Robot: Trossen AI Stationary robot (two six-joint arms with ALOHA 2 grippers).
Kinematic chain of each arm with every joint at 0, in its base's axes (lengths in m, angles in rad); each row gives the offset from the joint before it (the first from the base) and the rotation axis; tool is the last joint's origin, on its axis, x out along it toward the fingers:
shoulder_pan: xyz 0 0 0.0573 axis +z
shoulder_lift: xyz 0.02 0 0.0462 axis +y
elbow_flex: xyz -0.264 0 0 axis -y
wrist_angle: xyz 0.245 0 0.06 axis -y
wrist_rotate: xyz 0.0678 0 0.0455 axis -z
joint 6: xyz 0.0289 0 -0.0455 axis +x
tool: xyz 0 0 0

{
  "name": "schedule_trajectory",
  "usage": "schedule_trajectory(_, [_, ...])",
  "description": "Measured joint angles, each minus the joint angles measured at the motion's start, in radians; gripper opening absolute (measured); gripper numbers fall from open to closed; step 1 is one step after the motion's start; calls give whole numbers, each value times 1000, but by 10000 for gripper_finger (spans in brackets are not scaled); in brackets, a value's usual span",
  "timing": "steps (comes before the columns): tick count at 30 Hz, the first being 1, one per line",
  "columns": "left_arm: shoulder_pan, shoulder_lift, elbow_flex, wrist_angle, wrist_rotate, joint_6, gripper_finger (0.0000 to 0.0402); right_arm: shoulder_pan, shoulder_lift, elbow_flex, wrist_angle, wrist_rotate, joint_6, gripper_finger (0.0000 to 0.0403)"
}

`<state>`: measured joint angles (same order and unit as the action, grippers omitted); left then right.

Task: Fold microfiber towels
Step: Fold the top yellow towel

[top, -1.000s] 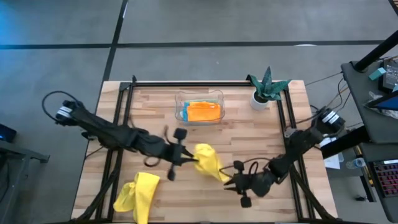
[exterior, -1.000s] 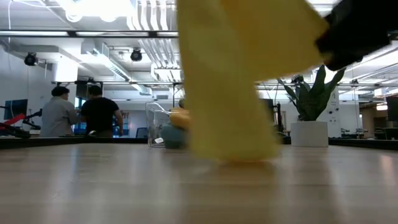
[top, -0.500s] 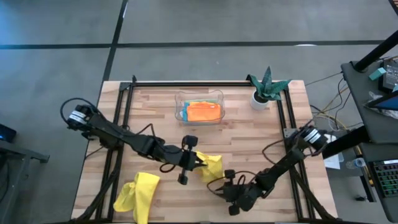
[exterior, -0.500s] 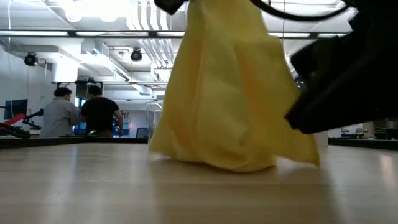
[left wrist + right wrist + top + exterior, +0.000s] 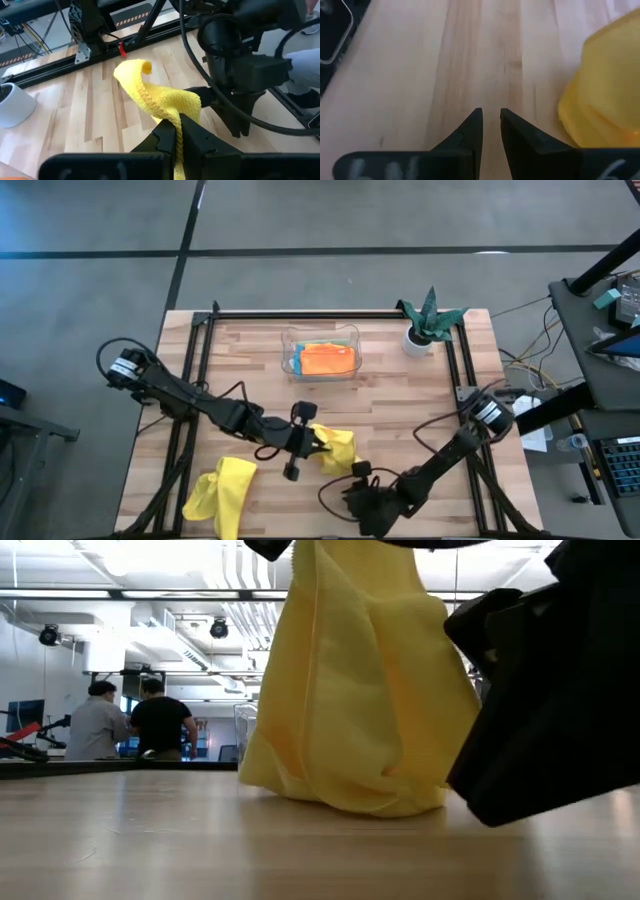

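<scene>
A bright yellow microfiber towel (image 5: 337, 448) hangs bunched near the table's middle, with my left gripper (image 5: 312, 442) shut on it. Its lower end (image 5: 350, 800) rests on the wood. My right gripper (image 5: 347, 495) stands low beside the towel, toward the near edge. Its fingers (image 5: 470, 131) are a narrow gap apart, with bare wood between them and the towel (image 5: 605, 100) off to one side. A second yellow towel (image 5: 220, 492) lies crumpled at the near left. Orange and blue towels lie in the clear tray (image 5: 322, 352). My left gripper pinches a bunched, hemmed edge of the yellow towel (image 5: 176, 122) between its two fingers. The fingers come from the table's left, slanting down. The cloth hangs slack below them with its lower end on the table, and one corner (image 5: 134, 67) curls up beyond the fingers.
A small plant in a white pot (image 5: 428, 322) stands at the far right. Black frame rails (image 5: 195, 370) run along the table's left, right and far sides. In the low view, people (image 5: 130, 725) stand in the room behind the table.
My right gripper has swept toward the table's left and near edge and sunk low. The yellow towel, drawn out between both grippers a second ago, now hangs bunched from my left gripper alone. My left gripper has come down a little and toward the right.
</scene>
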<state>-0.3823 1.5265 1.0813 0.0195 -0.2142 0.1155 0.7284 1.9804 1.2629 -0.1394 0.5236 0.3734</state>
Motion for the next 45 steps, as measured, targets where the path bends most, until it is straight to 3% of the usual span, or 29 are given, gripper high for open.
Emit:
schedule_trajectory(14, [1, -1, 0, -1, 1, 3, 0, 9, 23, 40, -65, 3, -32, 59])
schedule_trajectory(25, [1, -1, -2, -1, 2, 3, 0, 48, -2, 34, -94, 107, -67, 41])
schedule_trajectory(35, [1, -1, -3, -1, 3, 4, 0, 128, -136, -161, -65, 356, 94, 38])
schedule_trajectory(40, [1, -1, -3, -1, 3, 4, 0, 146, -175, -281, 1, 393, 227, 38])
schedule_trajectory(45, [1, -1, -3, -1, 2, 4, 0, 142, -177, -316, -1, 394, 319, 38])
